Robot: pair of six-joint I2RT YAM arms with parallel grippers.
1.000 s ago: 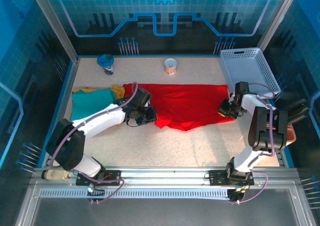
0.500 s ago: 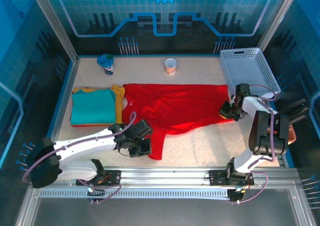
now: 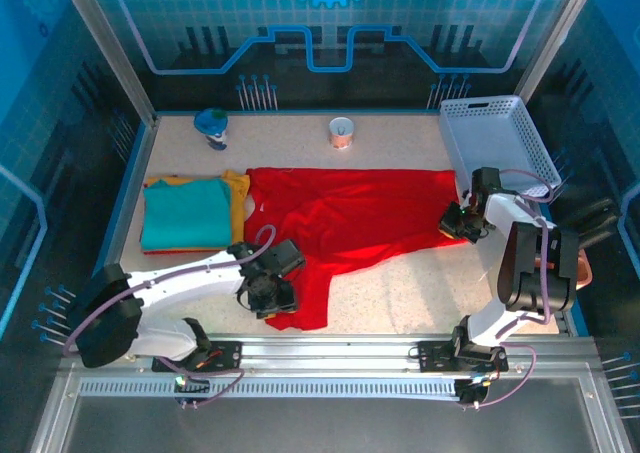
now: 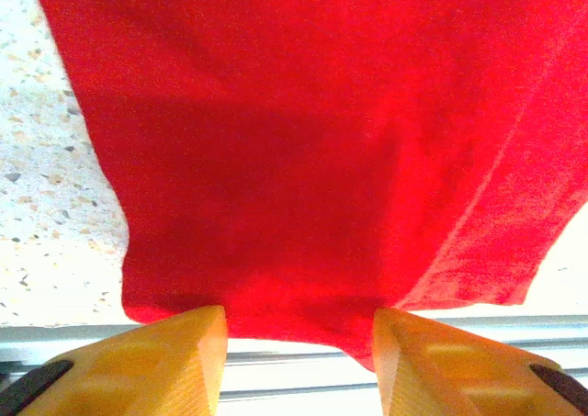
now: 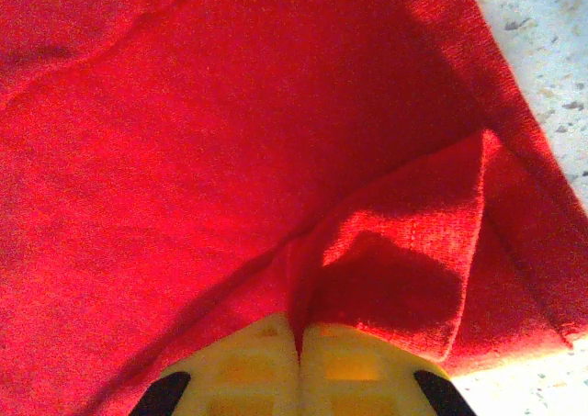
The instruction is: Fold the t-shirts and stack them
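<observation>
On the table (image 3: 400, 293), the red t-shirt (image 3: 360, 213) lies spread across the middle. One lobe of it is drawn out toward the near edge on the left side.

Left gripper (image 3: 272, 298): located at the near end of that lobe. In the left wrist view, its yellow fingers (image 4: 175, 356) stand clearly apart, and the shirt's near hem lies in the gap between them. The cloth is not clamped. Whether the pads touch it cannot be told.

Right gripper (image 3: 461, 223): located at the shirt's right edge, near the front corner of the white basket (image 3: 500, 133). In the right wrist view, its jaws are pressed together on a raised fold of the red cloth, which rises in a ridge from the fingertips (image 5: 266, 342).

Folded stack: the teal t-shirt (image 3: 185, 213) rests on the yellow-orange t-shirt (image 3: 238, 195) at the left of the table. The stack sits just beside the red t-shirt's left edge and beyond the left gripper.
</observation>
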